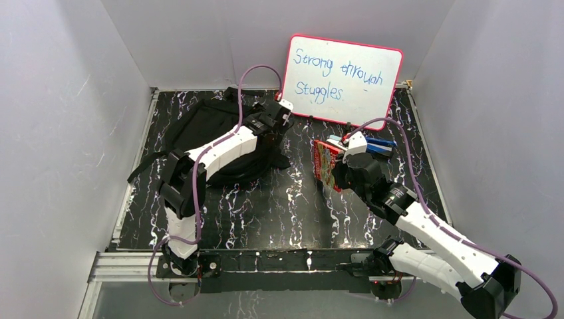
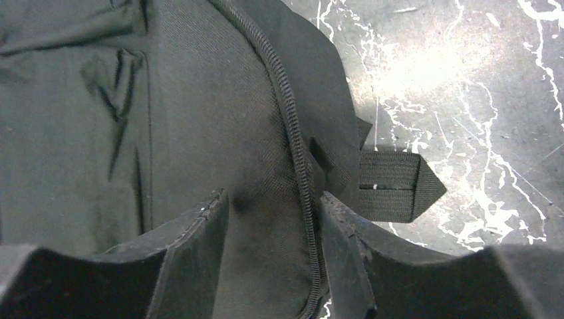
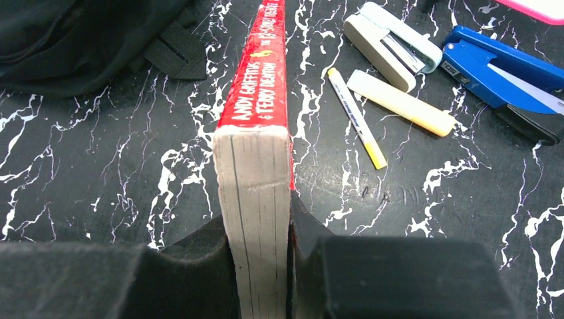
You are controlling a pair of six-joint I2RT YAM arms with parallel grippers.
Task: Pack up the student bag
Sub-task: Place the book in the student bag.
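Observation:
The student bag [image 1: 206,126], a soft black backpack, lies at the back left of the table. My left gripper [image 1: 282,109] hangs over its right edge. In the left wrist view the left gripper [image 2: 273,199] stands open, its fingers astride the bag [image 2: 100,133] fabric, with the zip [image 2: 289,126] running just inside the right finger. A black strap end [image 2: 392,186] sticks out onto the table. My right gripper [image 1: 336,169] is shut on a red book [image 1: 324,163], held on edge; the right gripper [image 3: 258,212] clamps the book [image 3: 256,133] across its page block.
A pink-framed whiteboard [image 1: 342,80] leans against the back wall. Right of the book lie a white stapler [image 3: 392,43], a blue stapler [image 3: 505,70], a pen [image 3: 356,116] and a yellow highlighter [image 3: 402,103]. The bag's corner [image 3: 80,33] lies left of the book.

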